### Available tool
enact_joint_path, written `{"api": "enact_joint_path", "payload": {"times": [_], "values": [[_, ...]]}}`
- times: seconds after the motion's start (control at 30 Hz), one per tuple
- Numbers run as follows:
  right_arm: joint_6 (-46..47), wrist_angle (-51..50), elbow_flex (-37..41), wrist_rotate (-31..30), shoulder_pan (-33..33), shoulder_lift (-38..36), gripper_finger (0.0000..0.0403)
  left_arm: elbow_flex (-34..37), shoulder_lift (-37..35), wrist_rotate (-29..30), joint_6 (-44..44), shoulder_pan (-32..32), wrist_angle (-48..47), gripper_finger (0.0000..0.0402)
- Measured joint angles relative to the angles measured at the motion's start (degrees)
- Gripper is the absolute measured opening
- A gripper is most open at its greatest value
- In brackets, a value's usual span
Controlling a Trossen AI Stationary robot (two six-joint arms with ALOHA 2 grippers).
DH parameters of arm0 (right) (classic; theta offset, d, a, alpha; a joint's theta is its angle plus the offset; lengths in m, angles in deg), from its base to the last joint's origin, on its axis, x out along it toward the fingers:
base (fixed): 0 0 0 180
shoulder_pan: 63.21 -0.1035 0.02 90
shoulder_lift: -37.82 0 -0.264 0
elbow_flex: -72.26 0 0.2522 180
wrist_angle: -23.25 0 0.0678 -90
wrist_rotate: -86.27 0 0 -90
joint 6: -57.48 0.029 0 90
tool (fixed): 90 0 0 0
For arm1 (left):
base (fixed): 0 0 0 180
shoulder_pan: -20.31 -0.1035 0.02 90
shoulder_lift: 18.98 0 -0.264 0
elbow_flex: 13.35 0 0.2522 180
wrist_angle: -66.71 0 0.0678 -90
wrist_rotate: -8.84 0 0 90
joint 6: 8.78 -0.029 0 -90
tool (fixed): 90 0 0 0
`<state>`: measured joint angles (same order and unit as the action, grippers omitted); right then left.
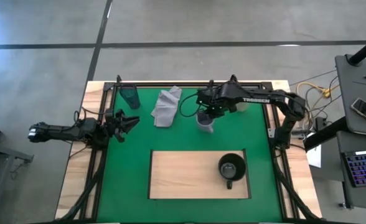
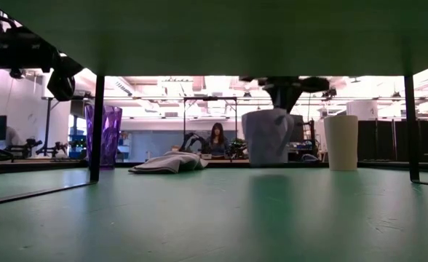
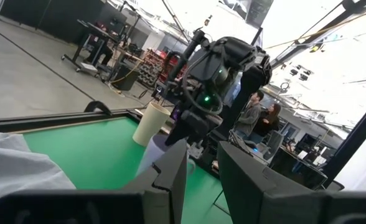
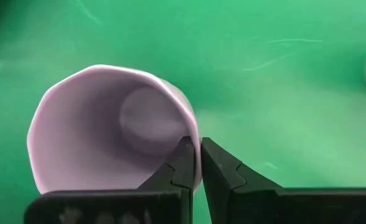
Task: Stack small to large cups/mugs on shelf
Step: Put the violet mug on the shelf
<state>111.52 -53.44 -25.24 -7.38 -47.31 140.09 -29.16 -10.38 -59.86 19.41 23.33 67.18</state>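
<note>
The lavender-grey mug [image 1: 205, 123] stands upright on the green mat, and my right gripper [image 1: 206, 115] is shut on its rim from above. The low view shows the mug [image 2: 267, 137] with the cream cup [image 2: 341, 142] standing beside it. The black mug [image 1: 231, 167] sits upright on the wooden shelf board [image 1: 183, 174]. The teal-and-purple tumbler [image 1: 131, 95] stands at the mat's far left. My left gripper [image 1: 126, 122] hovers open at the mat's left edge and touches nothing. My right gripper [image 4: 194, 146] pinches the lavender mug's rim [image 4: 189, 118], one finger [image 4: 183, 160] inside the mug and the other [image 4: 219, 165] outside. The fingers come from above, pointing down. The mug is upright; I cannot tell whether its base is off the mat.
A light grey cloth [image 1: 166, 106] lies crumpled on the mat between the tumbler and the lavender mug. Bare board lies to the left of the black mug. A dark frame [image 1: 189, 84] borders the mat. People sit in the room beyond the table [image 2: 218, 138].
</note>
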Motion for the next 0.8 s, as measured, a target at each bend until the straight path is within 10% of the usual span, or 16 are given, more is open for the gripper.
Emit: {"api": "enact_joint_path", "payload": {"times": [0.53, 0.8], "values": [[-4.69, 2.42, 0.16, 0.66, 0.24, 3.72, 0.0016, 0.0, 0.03, 0.0, -0.03, -0.01, -0.26, 0.0077], [-4.86, 3.8, 0.37, -0.98, 0.28, 4.02, 0.008, 0.0, 0.0, 0.0, -0.03, 0.0, -0.26, 0.0077]]}}
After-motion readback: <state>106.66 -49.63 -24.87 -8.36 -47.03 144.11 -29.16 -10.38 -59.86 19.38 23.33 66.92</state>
